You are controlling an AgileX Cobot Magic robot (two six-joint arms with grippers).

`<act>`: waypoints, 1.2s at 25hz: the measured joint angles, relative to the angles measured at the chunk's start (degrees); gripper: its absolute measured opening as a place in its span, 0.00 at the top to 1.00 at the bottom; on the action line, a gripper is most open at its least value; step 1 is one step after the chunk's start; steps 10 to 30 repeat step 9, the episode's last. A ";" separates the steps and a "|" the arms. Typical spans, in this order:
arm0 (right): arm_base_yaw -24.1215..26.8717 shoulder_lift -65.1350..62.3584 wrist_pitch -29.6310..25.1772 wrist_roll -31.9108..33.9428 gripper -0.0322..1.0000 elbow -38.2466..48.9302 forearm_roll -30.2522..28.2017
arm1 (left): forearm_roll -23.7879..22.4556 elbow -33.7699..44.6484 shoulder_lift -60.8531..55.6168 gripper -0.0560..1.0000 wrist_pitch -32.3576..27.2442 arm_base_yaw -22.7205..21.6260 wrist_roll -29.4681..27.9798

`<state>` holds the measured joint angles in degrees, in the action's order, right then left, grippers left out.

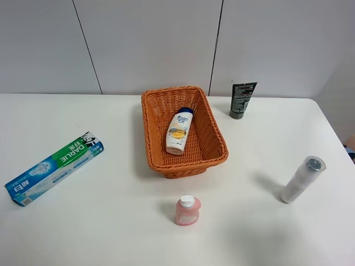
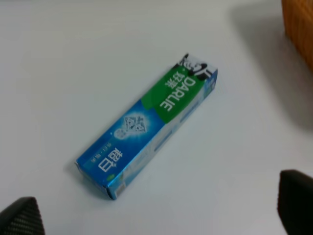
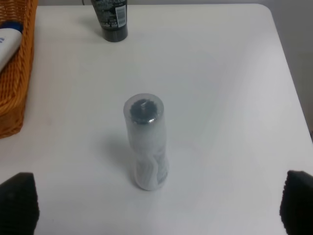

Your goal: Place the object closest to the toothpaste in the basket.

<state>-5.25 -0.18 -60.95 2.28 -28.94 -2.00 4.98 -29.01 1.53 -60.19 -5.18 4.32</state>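
Blue-green Darlie toothpaste box (image 1: 54, 168) lying flat at table's left, woven orange basket (image 1: 213, 131) at centre far, white shampoo bottle (image 1: 178, 131) with blue cap lying inside it

Only fingertips are seen, at the wrist frame edges. Left gripper (image 2: 156, 215): two black fingers (image 2: 22, 218), dark matte, a fine ribbed texture visible on one. Right gripper (image 3: 156, 205): two black fingers (image 3: 17, 203), rounded blocky ends, blurred. No arms are shown in the high view.
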 joint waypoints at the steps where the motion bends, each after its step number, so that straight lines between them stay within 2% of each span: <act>1: 0.00 0.00 0.00 0.00 0.01 0.00 0.00 | 0.00 0.00 -0.85 0.04 -0.06 0.00 0.00; 30: 0.00 0.00 0.00 0.00 0.01 0.00 0.00 | -0.06 0.00 -1.89 0.04 -0.06 0.00 -0.26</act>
